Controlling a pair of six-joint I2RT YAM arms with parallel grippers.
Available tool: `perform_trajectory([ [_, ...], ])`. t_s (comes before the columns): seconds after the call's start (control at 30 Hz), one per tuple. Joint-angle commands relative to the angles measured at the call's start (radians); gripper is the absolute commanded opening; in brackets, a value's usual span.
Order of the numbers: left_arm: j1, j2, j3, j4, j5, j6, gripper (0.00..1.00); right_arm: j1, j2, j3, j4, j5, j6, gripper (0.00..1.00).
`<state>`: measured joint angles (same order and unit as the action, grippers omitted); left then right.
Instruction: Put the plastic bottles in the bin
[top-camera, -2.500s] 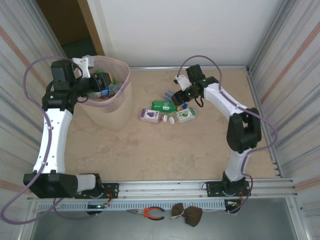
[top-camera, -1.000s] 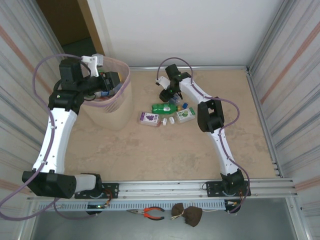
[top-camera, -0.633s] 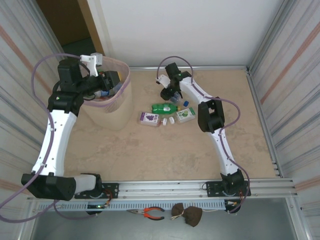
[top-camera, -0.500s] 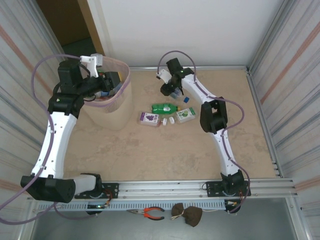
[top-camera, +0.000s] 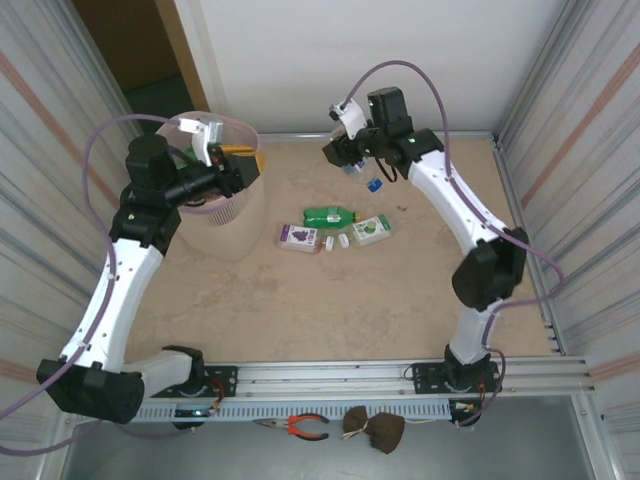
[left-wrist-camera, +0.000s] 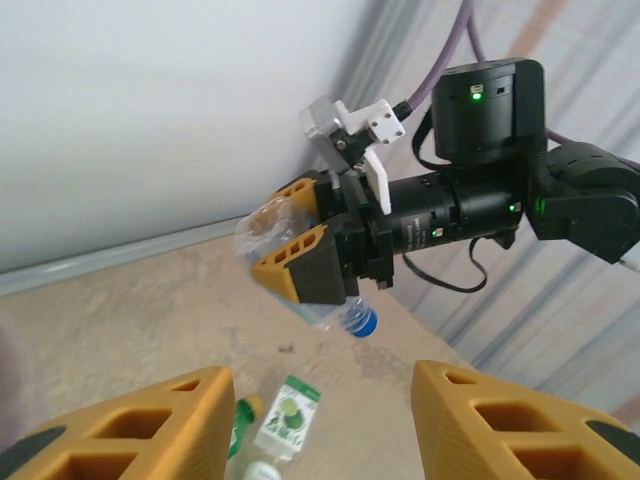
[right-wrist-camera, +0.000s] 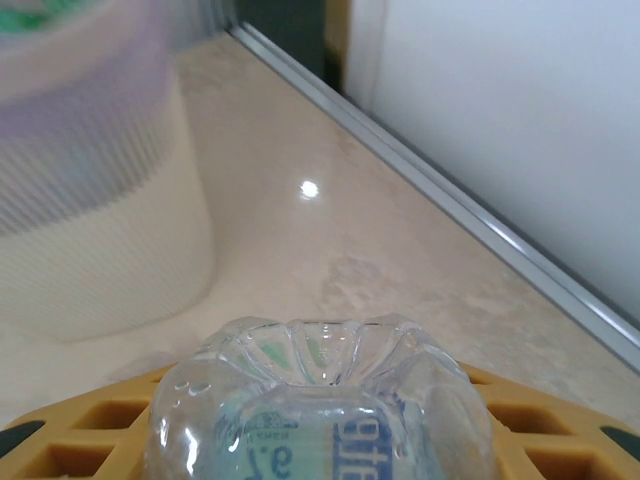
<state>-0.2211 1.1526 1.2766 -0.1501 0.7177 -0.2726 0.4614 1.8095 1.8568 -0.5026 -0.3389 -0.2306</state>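
Altogether four bottles were out in the open: one in the air and three lying on the table (top-camera: 300, 300). The right gripper (top-camera: 345, 157) was closed on a clear bottle (left-wrist-camera: 262, 222), its two yellow fingers (left-wrist-camera: 305, 270) pressed against the crushed sides, the blue cap (left-wrist-camera: 358, 321) pointing down. It hung over the far part of the table, to the right of the bin (top-camera: 240, 228) and apart from it. From the right wrist camera the bottle's base faced the lens, and its label (right-wrist-camera: 300, 440) carried blue lettering that could not be read.

The three on the table lay close together near the middle: a green bottle (top-camera: 326, 214), a flattened bottle with a purple label (top-camera: 298, 234) and another flattened bottle with a green label (top-camera: 371, 230). From the left wrist camera that green label showed a picture of a cut lime, but its writing was too small to read. Two small white pieces (top-camera: 336, 240) lay between the flattened pair; what they were could not be told.

One bin stood at the far left. Something green showed inside it, but the contents could not be counted behind the arm. The left gripper (left-wrist-camera: 320, 400) hovered at the bin's rim, its jaws well apart with nothing between them.
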Motion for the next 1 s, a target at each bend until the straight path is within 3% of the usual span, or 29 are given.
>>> perform_trajectory([
  [0.0,-0.055,-0.035,-0.002,0.108,0.044,0.075,0.52,0.028,-0.136,-0.127,0.149,-0.146,0.137,0.47],
  [0.2,-0.148,-0.025,0.008,0.195,0.073,0.039,0.56,0.071,-0.343,-0.300,0.329,-0.258,0.271,0.49],
  [0.47,-0.262,-0.047,-0.005,0.304,0.083,0.044,0.64,0.113,-0.562,-0.444,0.539,-0.309,0.406,0.49],
  [0.83,-0.436,0.038,0.113,0.306,0.206,0.081,0.75,0.251,-0.712,-0.492,0.721,-0.284,0.408,0.49],
  [0.97,-0.483,0.069,0.156,0.305,0.238,0.109,0.74,0.291,-0.719,-0.485,0.781,-0.289,0.445,0.49],
])
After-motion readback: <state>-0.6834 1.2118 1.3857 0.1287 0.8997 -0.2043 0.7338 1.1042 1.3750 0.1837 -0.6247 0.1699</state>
